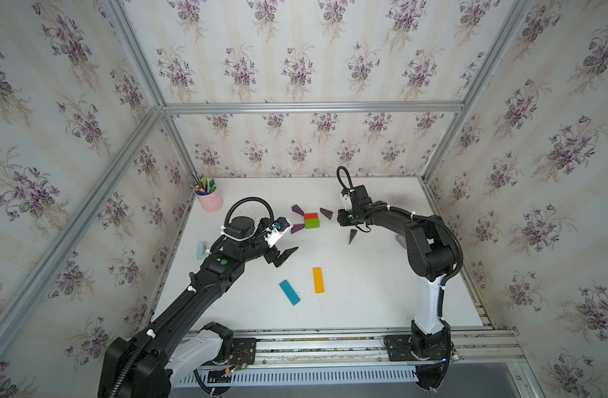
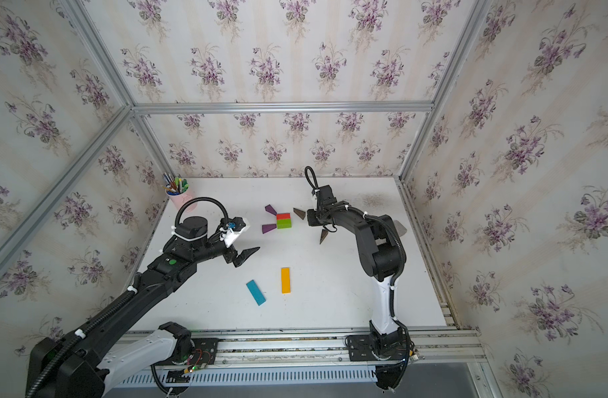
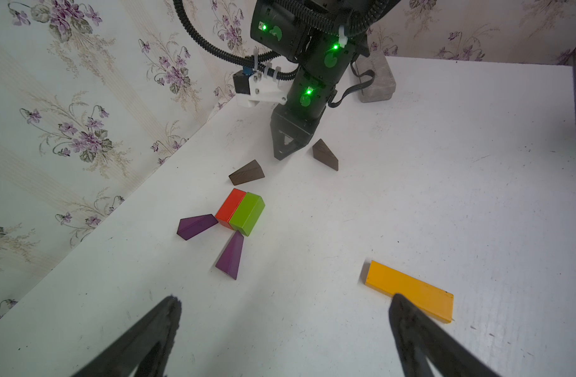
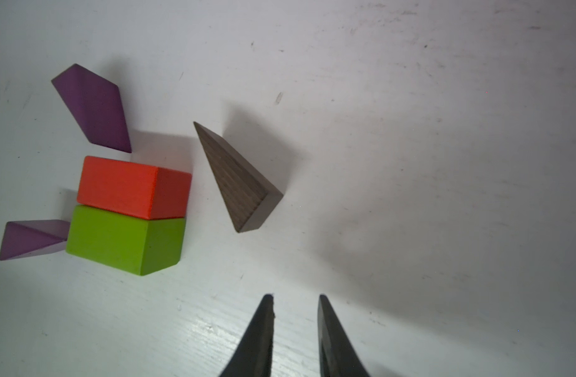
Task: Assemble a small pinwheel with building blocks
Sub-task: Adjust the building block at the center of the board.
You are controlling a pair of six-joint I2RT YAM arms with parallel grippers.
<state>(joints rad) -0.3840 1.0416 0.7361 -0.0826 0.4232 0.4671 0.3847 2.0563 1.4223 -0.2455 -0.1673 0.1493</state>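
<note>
Pinwheel (image 1: 311,220) roughly half built: red block (image 4: 116,186) and green block (image 4: 110,236) joined as hub, both purple wedges (image 1: 297,208) (image 1: 297,228) at its corners. One brown wedge (image 4: 241,182) sits just beside the hub, unseated; second brown wedge (image 1: 352,236) is near it. Orange bar (image 1: 318,280) and blue bar (image 1: 289,292) lie well apart from the hub. Right gripper (image 4: 295,298) is pinched nearly together and empty, beside the closer wedge. Left gripper (image 3: 285,297) is spread wide, empty, near the hub.

We hold our black left gripper (image 3: 285,297) hovering, jaws spread wide; our black right gripper (image 3: 279,156) points steeply downward, jaws drawn together.
</note>
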